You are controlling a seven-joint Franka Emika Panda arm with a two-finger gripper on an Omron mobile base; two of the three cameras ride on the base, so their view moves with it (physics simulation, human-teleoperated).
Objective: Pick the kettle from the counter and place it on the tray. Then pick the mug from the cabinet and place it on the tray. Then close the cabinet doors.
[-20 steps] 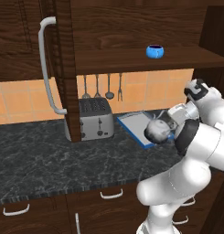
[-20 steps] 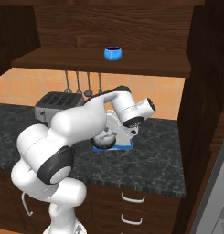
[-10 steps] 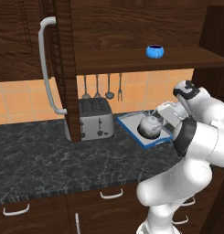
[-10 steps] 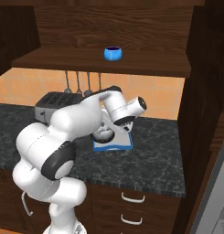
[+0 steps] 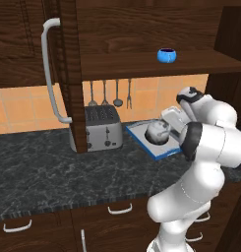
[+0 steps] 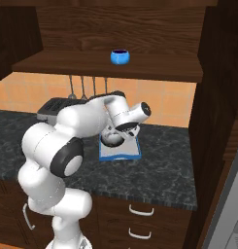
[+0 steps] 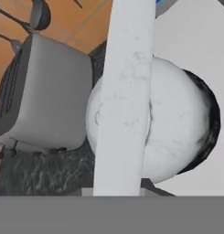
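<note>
A small round silver kettle (image 5: 158, 131) sits over the pale surface of a blue-rimmed tray (image 5: 141, 139) on the dark marbled worktop (image 5: 53, 167). The tray lies just to the right of a boxy silver toaster (image 5: 103, 127), at about 3 o'clock from it. In the hand view the kettle's (image 7: 177, 123) broad pale handle runs straight up the middle, right under the camera. The end effector (image 6: 121, 132) is closed on that top handle, its fingers hidden by the wrist and the kettle.

The white arm rises from the base, folds at a dark elbow and reaches forward and down, wrist bent over the tray.

Above, at about 12 o'clock from the kettle, a small blue mug (image 5: 166, 55) stands alone on the wooden shelf (image 5: 141, 64) of the dark brown cabinet, with bare shelf on both sides. One cabinet door (image 5: 68, 59) stands open edge-on at 9 o'clock, its curved white handle (image 5: 50, 74) toward the camera, in front of the toaster's left end. Kitchen utensils (image 5: 105, 93) hang on the orange tiled wall behind.
</note>
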